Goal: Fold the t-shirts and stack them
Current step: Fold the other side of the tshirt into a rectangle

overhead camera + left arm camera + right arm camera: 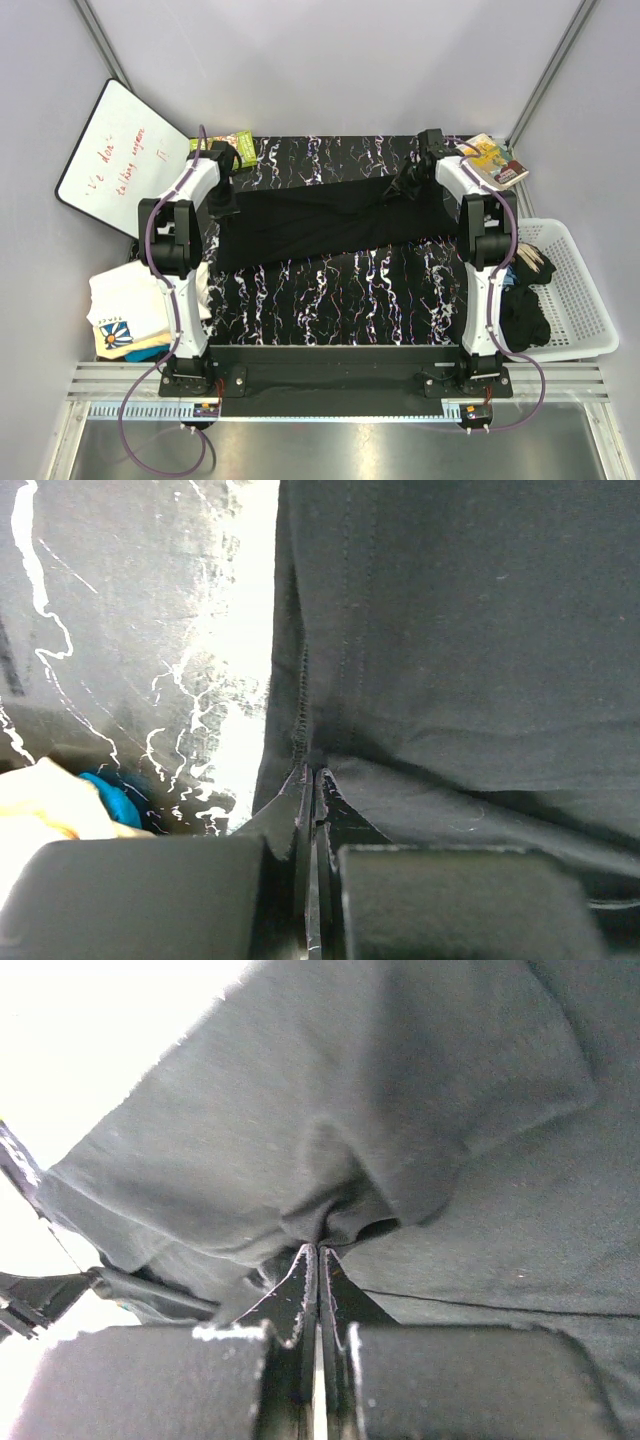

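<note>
Across the far half of the table point(330, 300), the black t-shirt point(320, 220) lies stretched between the left hand point(312, 780) and right hand point(318, 1255), each clamped on just a small pinch of cloth, which I reckon could slip free if they pull further apart.

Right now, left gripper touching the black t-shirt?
Touching. Left wrist view shows the left gripper shut on a fold of the black t-shirt, cloth pinched between its fingertips.
</note>
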Controlling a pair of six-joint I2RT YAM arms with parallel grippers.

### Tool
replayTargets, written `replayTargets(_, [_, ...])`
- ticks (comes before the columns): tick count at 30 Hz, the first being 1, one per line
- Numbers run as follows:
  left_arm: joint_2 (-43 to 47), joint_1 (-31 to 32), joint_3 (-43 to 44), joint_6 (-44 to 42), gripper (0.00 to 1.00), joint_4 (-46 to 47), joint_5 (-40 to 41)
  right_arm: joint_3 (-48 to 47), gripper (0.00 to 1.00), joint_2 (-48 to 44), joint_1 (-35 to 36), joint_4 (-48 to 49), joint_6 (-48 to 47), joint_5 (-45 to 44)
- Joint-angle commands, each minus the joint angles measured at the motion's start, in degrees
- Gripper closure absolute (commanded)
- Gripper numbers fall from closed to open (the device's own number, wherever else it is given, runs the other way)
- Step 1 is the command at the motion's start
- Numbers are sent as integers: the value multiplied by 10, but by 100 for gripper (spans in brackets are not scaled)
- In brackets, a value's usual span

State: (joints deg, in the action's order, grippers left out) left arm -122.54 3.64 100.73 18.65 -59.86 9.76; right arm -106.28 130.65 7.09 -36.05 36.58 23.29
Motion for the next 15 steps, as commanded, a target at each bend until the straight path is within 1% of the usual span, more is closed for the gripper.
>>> replayTargets(1, [28, -9, 2, 7, 100, 12, 34, -26, 100, -73, 6, 67, 3, -35])
replayTargets(6, [36, -20, -7, 11, 100, 12, 44, -14, 100, -92, 6, 120, 11, -46])
replayTargets(9, [40, -23, -11, 13, 100, 12, 53, -21, 100, -86, 6, 128, 15, -51])
replayTargets(15, [33, -31, -4, 12, 100, 13, 55, -53, 100, -38, 5, 133, 38, -50])
